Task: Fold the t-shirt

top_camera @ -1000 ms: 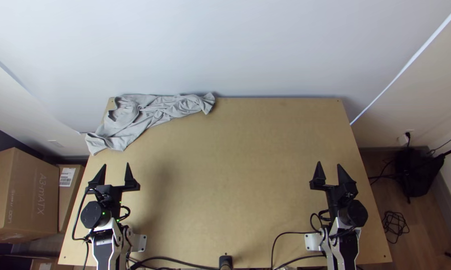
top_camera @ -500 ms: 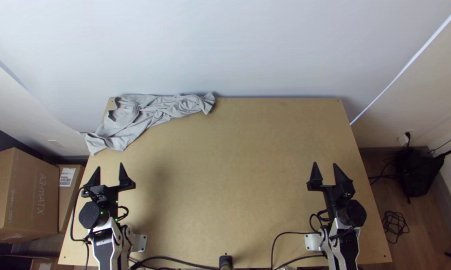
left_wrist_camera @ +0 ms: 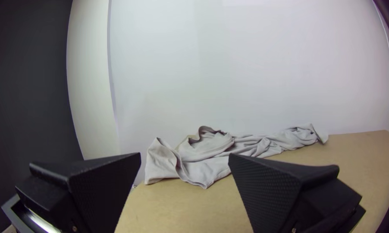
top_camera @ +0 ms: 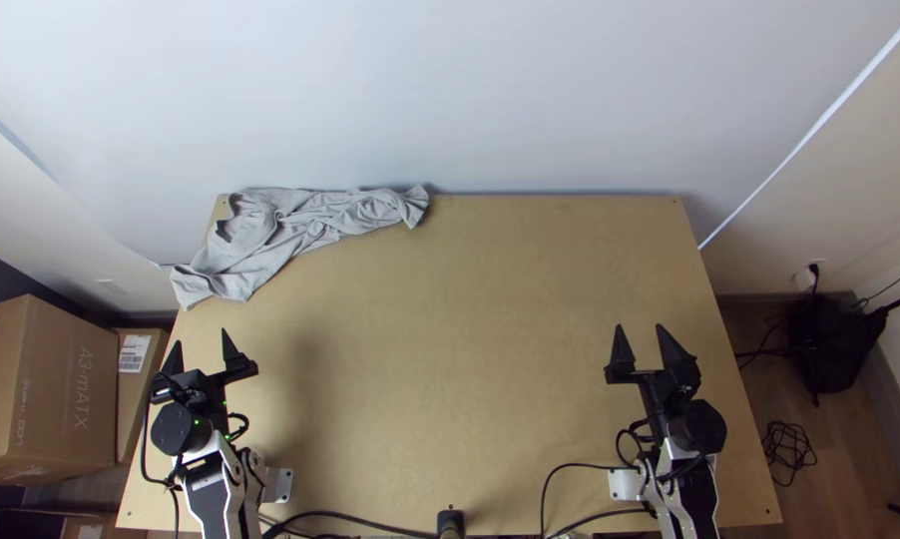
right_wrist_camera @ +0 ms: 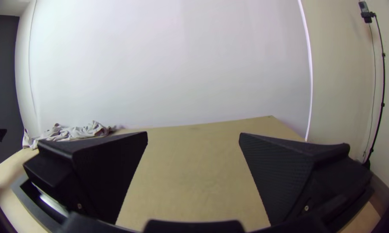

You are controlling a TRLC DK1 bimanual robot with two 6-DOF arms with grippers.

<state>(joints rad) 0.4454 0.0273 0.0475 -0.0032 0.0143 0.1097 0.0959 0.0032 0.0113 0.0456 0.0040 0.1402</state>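
Observation:
In the top view the grey t-shirt [top_camera: 305, 228] lies bunched and wrinkled along the table's far left corner, one part hanging at the left edge. My left gripper [top_camera: 201, 341] stands open and empty near the left edge, nearer the bases than the cloth. On the right side of the table my right gripper [top_camera: 641, 331] is open too, far from the cloth. The left wrist view has the t-shirt [left_wrist_camera: 207, 162] beyond my left gripper [left_wrist_camera: 184, 159]. In the right wrist view the t-shirt [right_wrist_camera: 73, 132] is far off past one finger of my right gripper [right_wrist_camera: 193, 137].
The wooden table [top_camera: 450, 349] is bounded by a white wall [top_camera: 450, 90] behind its far edge. Cables [top_camera: 560, 479] run along the near edge between the arms. Cardboard boxes [top_camera: 46, 384] stand on the floor left of the table.
Both grippers have shifted a little to the left in the top view, the left one also turning slightly leftward. The t-shirt lies as before.

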